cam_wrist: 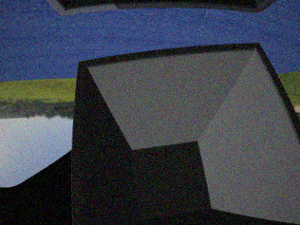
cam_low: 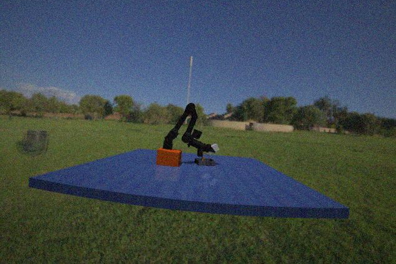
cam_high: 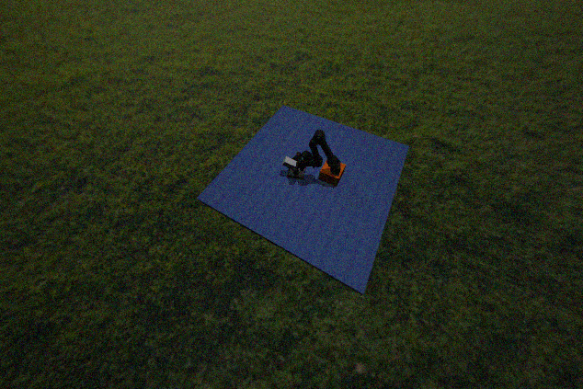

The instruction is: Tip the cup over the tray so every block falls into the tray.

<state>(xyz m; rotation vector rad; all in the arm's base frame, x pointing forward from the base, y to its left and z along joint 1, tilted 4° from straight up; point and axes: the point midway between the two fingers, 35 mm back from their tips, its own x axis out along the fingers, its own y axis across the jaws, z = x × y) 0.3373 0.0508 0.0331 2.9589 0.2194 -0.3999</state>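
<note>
The black arm bends sharply at its elbow, end effector closed around something

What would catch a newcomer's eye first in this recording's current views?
A bright orange box under the black arm, on a blue slab-like table amid grass. Next, the pale, square-cornered cup in the gripper, tipped near the low, grey tray.
</note>
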